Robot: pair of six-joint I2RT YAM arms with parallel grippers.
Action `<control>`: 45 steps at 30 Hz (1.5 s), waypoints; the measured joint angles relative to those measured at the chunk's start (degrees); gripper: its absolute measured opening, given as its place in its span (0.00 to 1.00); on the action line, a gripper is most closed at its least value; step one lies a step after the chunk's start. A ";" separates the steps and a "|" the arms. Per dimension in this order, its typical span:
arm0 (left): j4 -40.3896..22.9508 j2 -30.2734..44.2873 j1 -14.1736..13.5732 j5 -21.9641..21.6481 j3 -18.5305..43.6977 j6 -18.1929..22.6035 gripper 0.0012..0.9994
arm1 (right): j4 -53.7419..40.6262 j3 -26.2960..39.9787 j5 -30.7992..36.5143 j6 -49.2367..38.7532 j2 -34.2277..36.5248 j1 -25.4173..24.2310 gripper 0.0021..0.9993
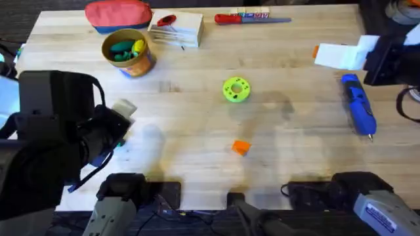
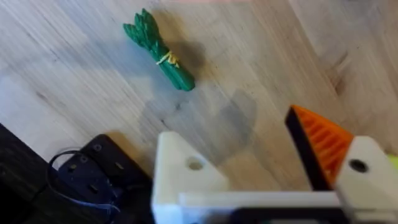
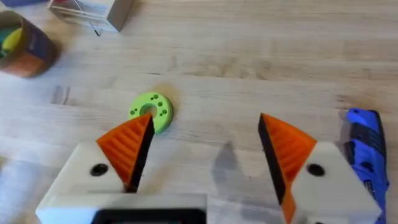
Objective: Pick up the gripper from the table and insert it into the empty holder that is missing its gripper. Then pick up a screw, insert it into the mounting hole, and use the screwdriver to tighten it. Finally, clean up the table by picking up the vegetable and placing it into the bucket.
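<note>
Gripper block, small and orange, is seen lying loose on the bare wood near the front middle of the table, touched by nothing. Just beyond it, the green ring is found flat on the wood. At the right edge, the right gripper is held above the table with its orange pads spread well apart and nothing between them; the ring shows past one pad, and the blue screwdriver is laid on the table just beside that arm, bit toward the front. On the left, the left gripper is raised close under the camera, its fingers apart and empty: one carries an orange pad, the other is the bare white holder. Beneath it, a green vegetable bundle tied with a yellow band is seen lying on the wood. At the back left, the bucket stands upright with green and yellow items inside, a red pouch behind it, a white box beside, and a red-handled screwdriver along the far edge.
</note>
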 joint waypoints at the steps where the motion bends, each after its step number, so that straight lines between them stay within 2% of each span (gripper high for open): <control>1: 0.01 -0.01 0.00 0.02 0.00 -0.25 0.55 | 0.00 0.00 0.01 0.00 0.00 0.00 0.99; 4: 0.51 0.00 0.00 0.37 0.00 -0.15 0.11 | 0.00 0.00 0.01 0.00 0.00 0.00 0.99; 5: 1.14 0.00 -0.02 0.62 0.00 0.97 0.11 | 0.00 0.00 0.00 0.00 0.00 0.00 0.99; 7: 3.81 -0.02 0.00 2.24 0.00 3.39 0.32 | 0.00 0.00 0.00 0.00 -0.01 0.00 0.99; 8: 5.90 -0.02 0.05 3.50 0.00 5.41 0.38 | 0.00 0.00 0.00 0.00 0.00 0.00 0.99; 9: 8.39 0.00 0.11 5.19 0.00 8.13 0.42 | 0.00 0.00 0.00 0.00 0.00 0.00 0.99; 10: 10.89 0.00 0.09 7.32 -0.01 11.44 0.51 | 0.00 0.00 0.00 0.00 -0.01 0.00 0.99; 12: 16.11 0.00 0.09 12.66 -0.02 18.42 0.82 | 0.00 0.00 0.00 0.02 0.00 0.00 0.99; 13: 18.18 0.00 0.09 15.13 -0.02 21.24 0.94 | 0.00 0.00 0.00 0.00 0.00 0.00 0.99; 14: 20.39 0.00 0.09 18.00 -0.02 24.50 0.97 | 0.00 0.00 0.00 0.00 0.00 0.00 0.99; 19: 30.84 0.00 0.09 31.90 -0.02 38.52 0.99 | -0.02 0.00 0.00 0.00 -0.02 0.00 0.99; 22: 35.83 0.00 0.09 38.33 -0.02 43.51 0.99 | -0.02 0.00 0.00 0.00 0.00 0.00 0.99; 27: 44.11 0.00 0.09 51.49 -0.02 52.03 0.99 | 0.00 0.00 0.00 0.00 -0.01 0.00 0.99; 30: 47.36 0.00 0.09 57.08 -0.02 55.19 0.99 | 0.00 0.00 0.00 0.00 -0.01 0.00 0.99; 33: 48.70 -0.01 0.09 60.28 -0.02 56.74 0.99 | -0.02 0.00 0.00 0.00 0.00 0.00 0.99; 38: 48.07 -0.01 0.09 64.37 -0.02 56.59 0.99 | -0.01 0.00 0.00 0.00 0.00 0.00 0.99; 42: 47.54 0.00 0.09 64.74 -0.04 56.64 0.99 | 0.00 0.00 0.00 0.00 -0.02 0.00 0.99; 45: 47.72 0.54 -0.67 64.63 -0.52 59.06 0.99 | -0.02 0.00 0.00 0.00 -0.02 0.00 0.99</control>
